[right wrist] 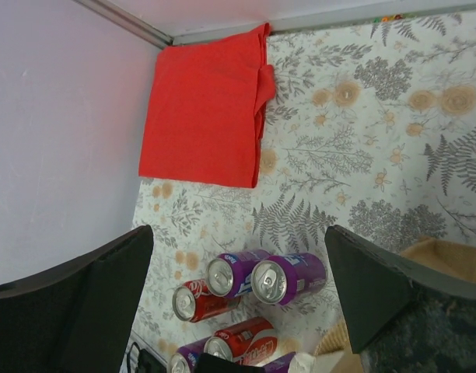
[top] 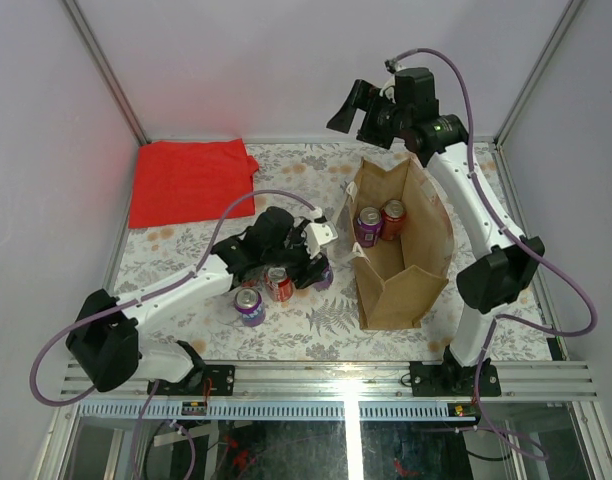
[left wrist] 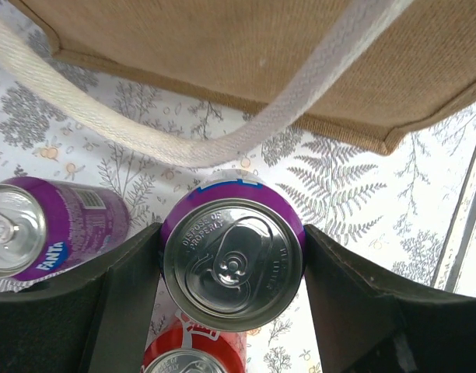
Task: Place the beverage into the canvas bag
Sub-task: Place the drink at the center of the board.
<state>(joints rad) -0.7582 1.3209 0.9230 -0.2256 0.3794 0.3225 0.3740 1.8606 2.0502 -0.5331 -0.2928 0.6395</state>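
Beside the canvas bag [top: 398, 290], the left fingers [left wrist: 121, 299] grasp a purple can [left wrist: 232, 264]. High over the table [top: 316, 322], the right fingers [right wrist: 75, 299] hang spread, empty.

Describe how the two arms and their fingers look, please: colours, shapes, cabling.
Both the left arm and the right arm have slim white links joined by bulky black joint housings. A lilac-grey cable loops loosely outside each arm, running up toward the wrist. The left fingers and right fingers are broad, matte black wedges with flat inner faces. No markings are legible.
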